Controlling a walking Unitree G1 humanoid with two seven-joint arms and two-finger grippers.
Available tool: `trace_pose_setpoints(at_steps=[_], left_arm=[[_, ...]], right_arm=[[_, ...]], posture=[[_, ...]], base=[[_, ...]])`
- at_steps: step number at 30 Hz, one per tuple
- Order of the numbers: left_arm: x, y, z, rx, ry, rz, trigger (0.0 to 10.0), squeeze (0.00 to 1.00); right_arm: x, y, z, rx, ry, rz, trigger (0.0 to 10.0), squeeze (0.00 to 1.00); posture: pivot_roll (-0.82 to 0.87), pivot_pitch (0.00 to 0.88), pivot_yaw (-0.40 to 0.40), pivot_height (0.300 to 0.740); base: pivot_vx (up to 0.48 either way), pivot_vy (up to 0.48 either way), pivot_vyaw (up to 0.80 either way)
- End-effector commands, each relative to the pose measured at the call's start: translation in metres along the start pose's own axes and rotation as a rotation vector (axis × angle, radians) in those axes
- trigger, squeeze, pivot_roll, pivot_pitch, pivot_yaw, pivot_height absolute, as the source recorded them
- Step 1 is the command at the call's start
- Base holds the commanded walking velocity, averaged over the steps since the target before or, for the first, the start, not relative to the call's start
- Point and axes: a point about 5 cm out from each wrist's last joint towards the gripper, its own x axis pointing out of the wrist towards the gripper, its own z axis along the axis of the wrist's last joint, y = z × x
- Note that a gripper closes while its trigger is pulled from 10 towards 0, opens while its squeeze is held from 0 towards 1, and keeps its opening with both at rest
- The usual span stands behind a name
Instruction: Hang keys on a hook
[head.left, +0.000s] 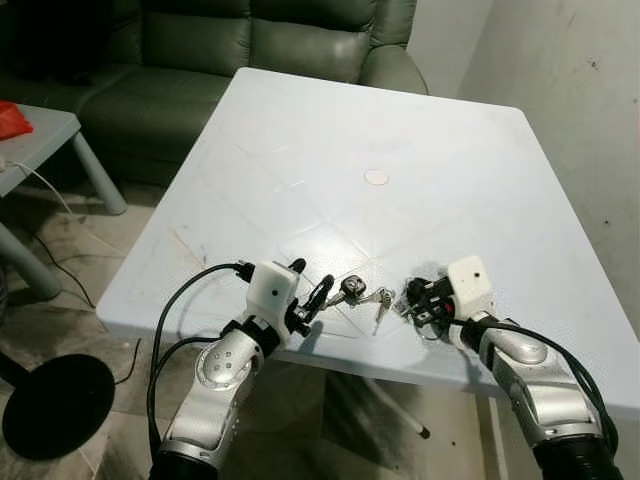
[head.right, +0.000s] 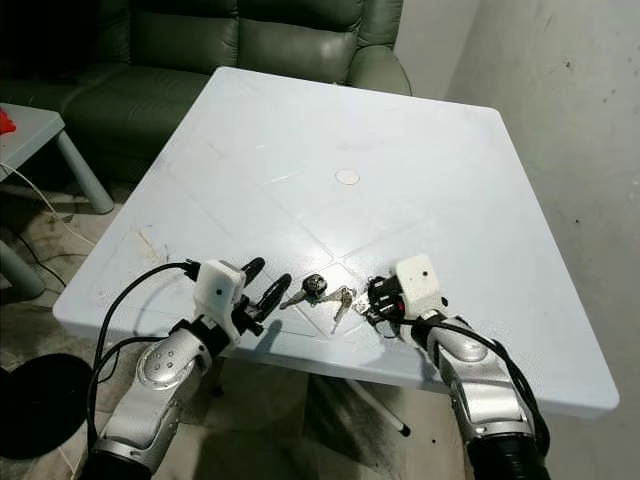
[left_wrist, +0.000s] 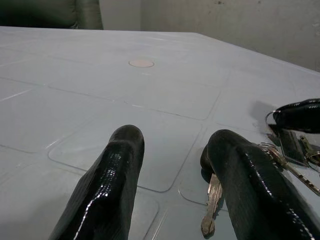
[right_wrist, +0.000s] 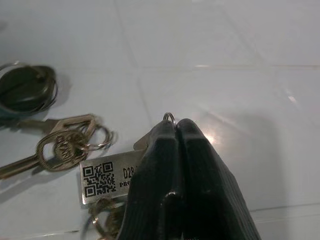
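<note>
A bunch of keys (head.left: 365, 295) with a black-headed key (right_wrist: 25, 90) and a metal QR-code tag (right_wrist: 102, 180) lies on the white table (head.left: 400, 120), near its front edge. My right gripper (right_wrist: 175, 126) rests on the table at the right end of the bunch. It is shut over the tag, and a small key ring (right_wrist: 169, 117) pokes out at its tips. My left gripper (head.left: 312, 278) is open just left of the bunch, low over the table. One of its fingers (left_wrist: 240, 170) is touching or nearly touching a brass key (left_wrist: 212, 200).
A round beige plug (head.left: 376, 177) sits in the table's middle. A green sofa (head.left: 200, 60) stands behind the table and a grey side table (head.left: 40, 140) to the left. A bare wall (head.left: 580, 90) runs along the right. A black round base (head.left: 55, 405) and cables lie on the floor.
</note>
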Motion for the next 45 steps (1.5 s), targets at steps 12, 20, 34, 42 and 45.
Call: trace_pose_setpoints(at_steps=[12,20,34,42,45], left_arm=[[0.016,0.042,0.026,0.023,-0.059,0.168,10.0,0.0],[0.016,0.082,0.059,0.009,-0.153,0.33,10.0,0.0],[0.0,0.119,0.058,-0.048,-0.137,0.455,10.0,0.0],[0.004,0.122,0.058,-0.078,-0.117,0.47,10.0,0.0],[0.004,0.123,0.059,-0.07,-0.125,0.462,10.0,0.0]], right_arm=[[0.0,-0.023,0.06,0.353,-0.399,-0.081,0.0,0.0],[-0.015,-0.036,0.07,0.287,-0.578,-0.273,6.2,0.0],[-0.009,-0.013,0.059,0.109,-0.497,-0.403,10.0,0.0],[-0.005,-0.012,0.06,0.069,-0.47,-0.427,10.0,0.0],[-0.004,-0.013,0.06,0.075,-0.463,-0.428,10.0,0.0]], posture=[[-0.12,0.065,-0.066,0.74],[-0.13,0.045,-0.043,0.74],[-0.14,0.025,-0.019,0.74],[-0.14,0.019,-0.022,0.74],[-0.14,0.014,-0.021,0.74]], base=[[0.0,0.0,0.0],[0.0,0.0,0.0],[0.0,0.0,0.0],[0.0,0.0,-0.45],[0.0,0.0,-0.71]])
